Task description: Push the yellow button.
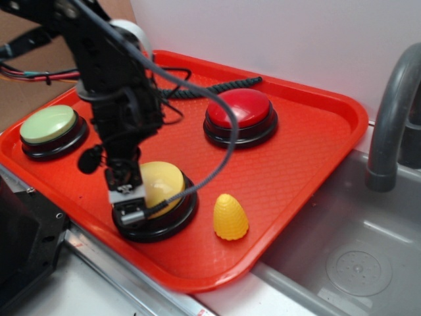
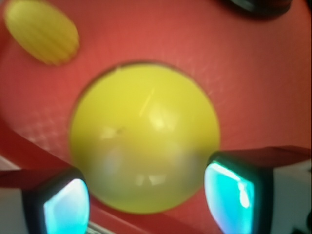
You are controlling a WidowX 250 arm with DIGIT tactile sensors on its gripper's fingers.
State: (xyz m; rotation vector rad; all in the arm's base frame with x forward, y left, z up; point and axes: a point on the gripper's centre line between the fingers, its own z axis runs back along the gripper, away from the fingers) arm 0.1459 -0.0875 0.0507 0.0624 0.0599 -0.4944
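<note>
Lower left of the exterior frame: gripper (image 1: 128, 197) down over the yellow button (image 1: 161, 186), near the front edge of the red tray (image 1: 309, 151). Jaws apart in the wrist view, fingertips (image 2: 66, 207) straddling the dome's near side. Contact unclear; press likely begun or imminent, not confirmed. Red button (image 1: 241, 110), green button (image 1: 48, 124) and corn-shaped cone (image 1: 231, 216) apart.

- I can read no text, label, brand, number or sign in either view.
- The yellow button (image 1: 163, 184), the red button (image 1: 240, 107) and the tray (image 1: 309, 151) all show plain surfaces to me, with no lettering.
</note>
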